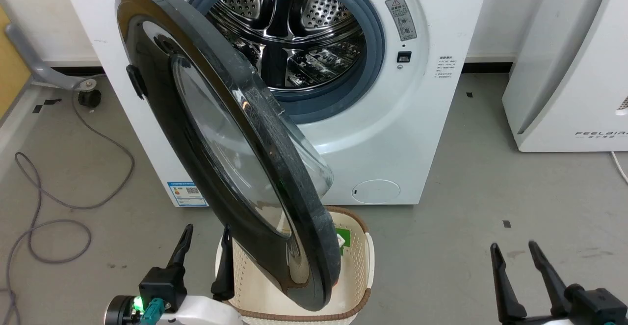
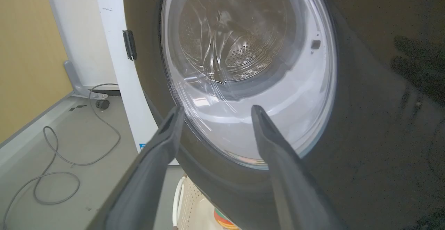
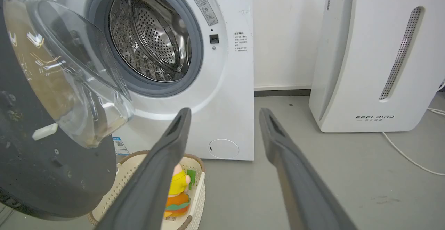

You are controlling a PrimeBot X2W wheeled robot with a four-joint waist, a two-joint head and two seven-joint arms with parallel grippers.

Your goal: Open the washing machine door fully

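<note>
Door status: your washing machine door (image 1: pixel 221 153) stands partly open, hinged on the left side of the washing machine (image 1: pixel 392 133). Its free edge swings out toward the camera and hangs over a cream laundry basket (image 1: pixel 367 266) on the floor. The clear bowl window bulges toward the machine. The grey rubber ring and the steel drum (image 1: pixel 294 35) are exposed behind it.

Left gripper (image 1: pixel 208 229): fingers spread, nothing between them. It sits low, just beside the door's black outer face. In the left wrist view both fingers point up at the lower part of the window. You cannot tell from these views whether either finger touches the door.

Right gripper (image 1: pixel 512 245): fingers spread, nothing held, over bare floor at lower right, well apart from the door.

Other: a yellow and orange toy (image 3: pixel 177 188) lies in the basket. A grey cable (image 1: pixel 49 202) loops on the floor left of the machine. A white FEELBIRD appliance (image 1: pixel 564 69) stands to the right.
</note>
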